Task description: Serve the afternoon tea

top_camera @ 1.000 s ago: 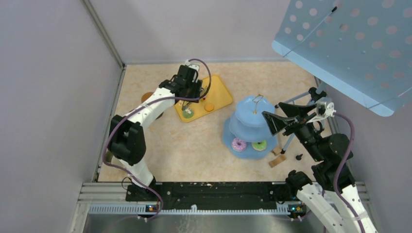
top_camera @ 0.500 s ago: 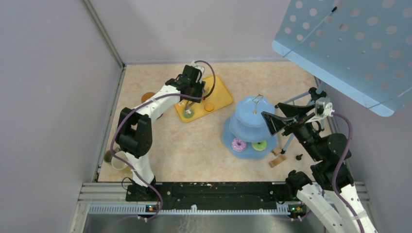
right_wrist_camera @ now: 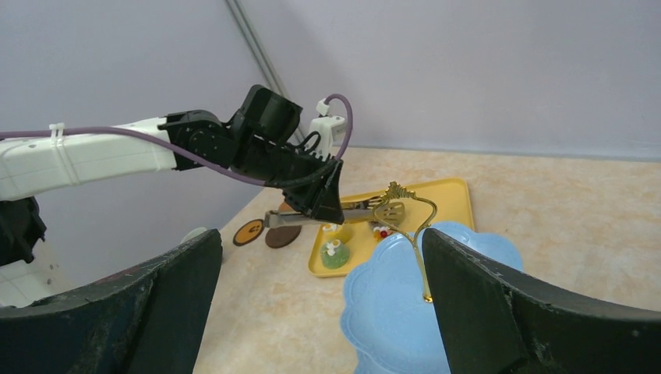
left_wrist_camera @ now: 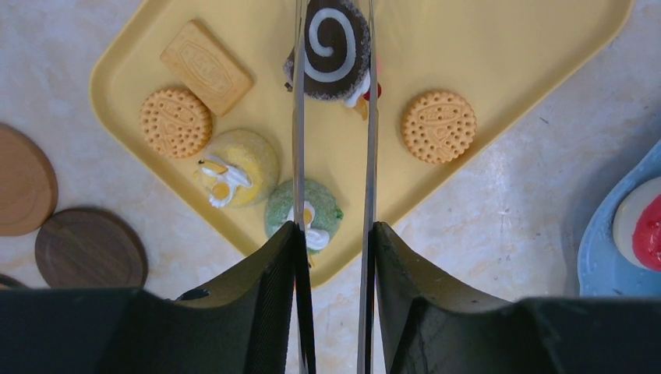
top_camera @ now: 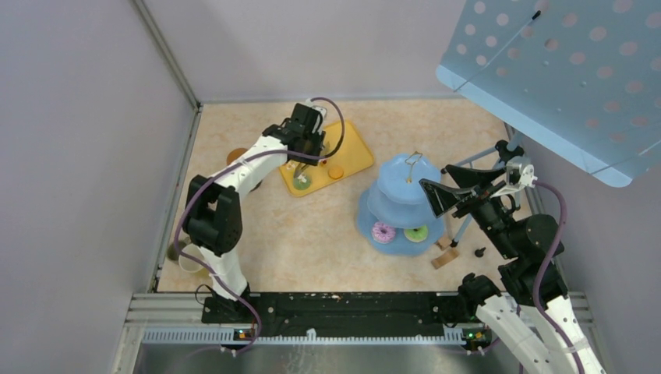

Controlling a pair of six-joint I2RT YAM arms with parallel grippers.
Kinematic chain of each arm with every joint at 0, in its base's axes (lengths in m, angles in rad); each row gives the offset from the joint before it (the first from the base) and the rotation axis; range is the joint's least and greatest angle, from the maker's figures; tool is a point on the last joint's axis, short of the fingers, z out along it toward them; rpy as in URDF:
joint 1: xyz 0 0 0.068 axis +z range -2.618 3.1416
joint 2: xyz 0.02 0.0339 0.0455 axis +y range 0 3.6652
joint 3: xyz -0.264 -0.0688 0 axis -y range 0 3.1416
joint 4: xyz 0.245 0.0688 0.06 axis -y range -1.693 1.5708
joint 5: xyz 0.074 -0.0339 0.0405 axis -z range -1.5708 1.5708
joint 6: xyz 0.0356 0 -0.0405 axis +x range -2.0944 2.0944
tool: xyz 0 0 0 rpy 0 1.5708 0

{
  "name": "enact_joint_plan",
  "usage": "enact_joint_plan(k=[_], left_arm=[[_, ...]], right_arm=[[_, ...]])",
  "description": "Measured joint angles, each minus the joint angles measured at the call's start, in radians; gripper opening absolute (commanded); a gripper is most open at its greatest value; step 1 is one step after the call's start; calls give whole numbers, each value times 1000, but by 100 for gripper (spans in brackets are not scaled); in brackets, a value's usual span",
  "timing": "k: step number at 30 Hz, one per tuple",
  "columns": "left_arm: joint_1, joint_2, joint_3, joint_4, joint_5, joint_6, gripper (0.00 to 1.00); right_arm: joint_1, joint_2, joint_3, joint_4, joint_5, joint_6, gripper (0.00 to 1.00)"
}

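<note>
Surface: beige marbled tabletop (top_camera: 312, 234)
11 o'clock: flat yellow rectangular plastic tray (top_camera: 355, 148)
3 o'clock: pale-blue three-tier stand (top_camera: 396, 178)
10 o'clock: round brown wooden coasters (left_wrist_camera: 90, 248), two, near the tray
8 o'clock: small pale mug (top_camera: 189, 259)

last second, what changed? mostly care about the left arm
The left arm swung its elbow right, uncovering a mug at the table's left edge. The left tool, gripping the tongs, shifted slightly right over the tray. The tongs straddle the swirl cake, which sits on the tray. Nothing was picked up or released. The right arm, stand and donuts are unchanged.
</note>
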Motion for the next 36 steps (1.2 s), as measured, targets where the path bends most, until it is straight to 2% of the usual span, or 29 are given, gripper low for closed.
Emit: enact_joint_plan(k=[6,12,15,19,26,36], left_arm=[[0,-120,0,-66,4,18,36],[-15,-355,-64,-114,84,49,34],[-72,-498,-131,-161,128,56,34],[-205,-613,-153,-235,186,47,34],[-390,-713,-245,-255,303,-23,35],[-440,-742,-372,-185,384,-69,36]], right_arm=[[0,0,0,0,0,4,97],[0,0,0,0,2,6,97],[0,-1,0,0,5,5,97],[0,-2,2,0,10,-4,97],[0,-4,15,-18,23,-23,97],[0,-13,28,-32,27,-37,97]])
